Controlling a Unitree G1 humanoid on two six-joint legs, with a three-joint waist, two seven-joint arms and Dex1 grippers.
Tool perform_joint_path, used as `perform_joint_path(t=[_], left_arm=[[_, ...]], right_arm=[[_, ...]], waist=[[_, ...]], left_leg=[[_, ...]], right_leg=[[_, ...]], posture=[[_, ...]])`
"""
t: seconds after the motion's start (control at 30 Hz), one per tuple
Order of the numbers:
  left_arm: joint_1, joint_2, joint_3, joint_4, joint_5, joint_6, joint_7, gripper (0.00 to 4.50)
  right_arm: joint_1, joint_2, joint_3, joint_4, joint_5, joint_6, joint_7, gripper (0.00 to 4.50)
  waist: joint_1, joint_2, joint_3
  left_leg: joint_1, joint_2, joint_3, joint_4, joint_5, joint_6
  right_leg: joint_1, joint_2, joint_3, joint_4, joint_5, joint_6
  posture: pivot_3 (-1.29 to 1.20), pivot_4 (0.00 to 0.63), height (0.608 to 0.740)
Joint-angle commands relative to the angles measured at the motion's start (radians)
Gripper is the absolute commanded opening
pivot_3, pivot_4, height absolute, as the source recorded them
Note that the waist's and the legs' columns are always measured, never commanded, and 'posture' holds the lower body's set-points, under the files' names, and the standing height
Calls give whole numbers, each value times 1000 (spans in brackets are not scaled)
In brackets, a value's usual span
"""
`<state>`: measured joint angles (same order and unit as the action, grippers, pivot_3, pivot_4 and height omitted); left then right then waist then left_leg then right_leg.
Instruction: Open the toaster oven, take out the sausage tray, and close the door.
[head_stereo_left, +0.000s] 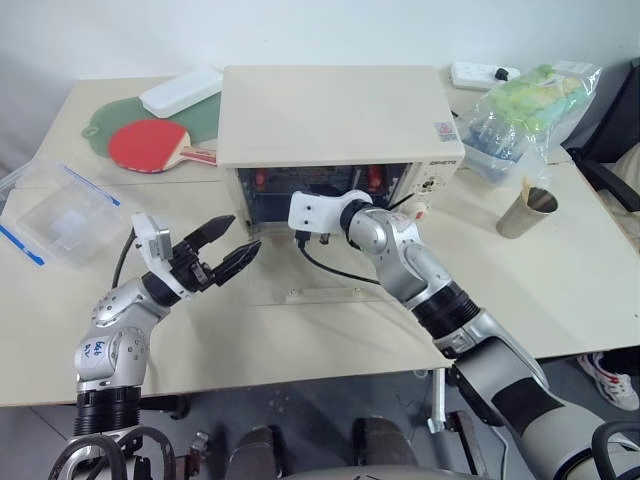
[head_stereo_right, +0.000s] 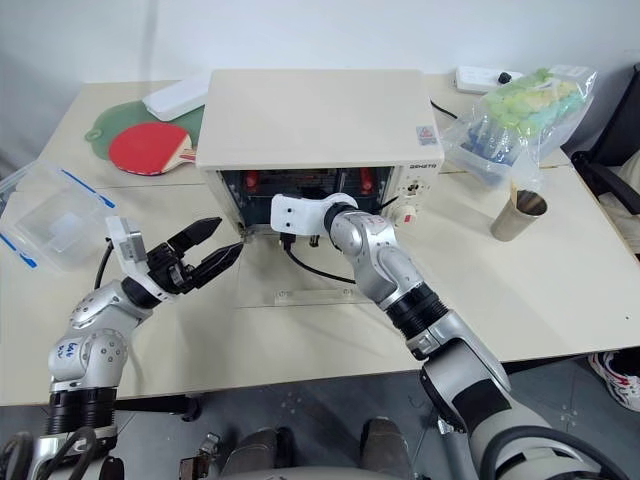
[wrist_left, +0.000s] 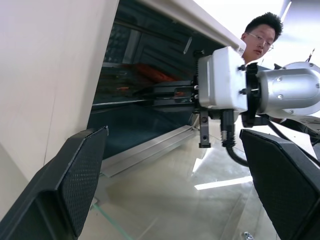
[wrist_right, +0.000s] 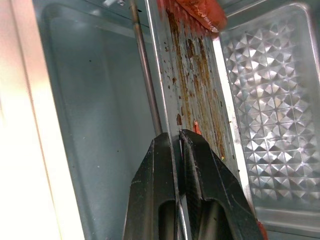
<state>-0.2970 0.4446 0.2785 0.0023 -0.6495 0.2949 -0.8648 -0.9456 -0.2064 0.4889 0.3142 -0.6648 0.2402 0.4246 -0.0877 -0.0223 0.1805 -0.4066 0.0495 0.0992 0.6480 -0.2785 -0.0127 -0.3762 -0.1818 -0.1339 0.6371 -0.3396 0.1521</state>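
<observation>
The cream toaster oven stands at mid-table with its glass door folded down flat on the table in front of it. My right gripper reaches into the oven cavity, its fingers shut on the rim of the sausage tray. The tray is silver, streaked with brown grease, and has a red sausage at its far end. My left gripper hovers open just left of the oven's front, above the table and holding nothing.
A clear plastic box lies at the left edge. A red paddle and a white case lie behind it. A metal cup and a plastic bag stand to the right. A person is to the right of the table.
</observation>
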Motion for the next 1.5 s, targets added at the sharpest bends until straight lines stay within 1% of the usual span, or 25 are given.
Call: perform_joint_path(t=[0.03, 0.2, 0.37, 0.5, 0.67, 0.83, 1.0, 1.13, 1.33, 1.5], left_arm=[[-16, 5, 17, -8, -20, -7, -5, 4500], [-16, 1, 12, -11, -23, -2, -5, 4500], [-15, 0, 12, -17, -29, 5, -5, 4500], [-51, -11, 16, -8, -53, 28, 13, 4500], [-40, 25, -4, -51, -88, 106, -30, 4500], [-98, 22, -5, 20, -52, 63, -56, 4500], [-241, -2, -6, 158, -26, -5, -71, 4500], [-306, -8, -21, 248, -1, -40, -107, 4500], [-355, -15, -29, 324, 21, -69, -124, 4500], [-367, -16, -28, 341, 25, -75, -131, 4500]], right_arm=[[-1, 45, -7, -67, 30, -31, -16, 37], [-12, 12, 5, -5, -15, -92, -78, 37], [6, 3, 5, -55, -28, -101, -64, 37], [27, 6, 1, -84, -26, -92, -48, 37], [39, -1, -2, -102, -30, -92, -32, 37], [29, -4, -7, -103, -29, -100, -25, 37], [37, -14, 1, -123, -22, -115, 7, 37], [54, -21, 0, -142, -24, -118, 31, 37], [78, -31, -2, -177, -33, -107, 57, 37], [96, -33, -1, -210, -43, -98, 68, 37]], waist=[[0, 0, 0], [0, 0, 0], [1, 0, 0], [1, 0, 0], [-2, 0, 0], [2, 0, 0], [2, 0, 0], [0, 0, 0], [3, 0, 0], [3, 0, 0]], left_leg=[[0, 0, 0, 0, 0, 0], [0, 0, 0, 0, 0, 0], [0, 0, 0, 0, 0, 0], [0, 0, 0, 0, 0, 0], [1, 0, 1, -1, 0, 0], [0, 0, 1, 0, 0, 0], [0, 0, 1, 1, 0, 0], [1, 0, 2, -1, 0, 0], [1, 0, 3, 1, 0, 0], [1, 0, 3, 1, 0, 0]], right_leg=[[0, 0, 0, 0, 0, 0], [0, 0, 0, 0, 0, 0], [0, 0, 0, 0, 0, 0], [0, 0, 0, 0, 0, 0], [0, 0, 0, 0, 0, 0], [0, 0, 1, 0, 0, 0], [0, 0, 0, 0, 0, 0], [0, 0, 0, -1, 0, 0], [0, 0, 1, -1, 0, 0], [0, 0, 1, -1, 0, 0]], posture=[[0, 150, 740], [0, 150, 740], [0, 150, 740], [0, 150, 740], [0, 150, 740], [0, 150, 740], [0, 150, 740], [0, 150, 740], [0, 150, 740], [0, 150, 740]])
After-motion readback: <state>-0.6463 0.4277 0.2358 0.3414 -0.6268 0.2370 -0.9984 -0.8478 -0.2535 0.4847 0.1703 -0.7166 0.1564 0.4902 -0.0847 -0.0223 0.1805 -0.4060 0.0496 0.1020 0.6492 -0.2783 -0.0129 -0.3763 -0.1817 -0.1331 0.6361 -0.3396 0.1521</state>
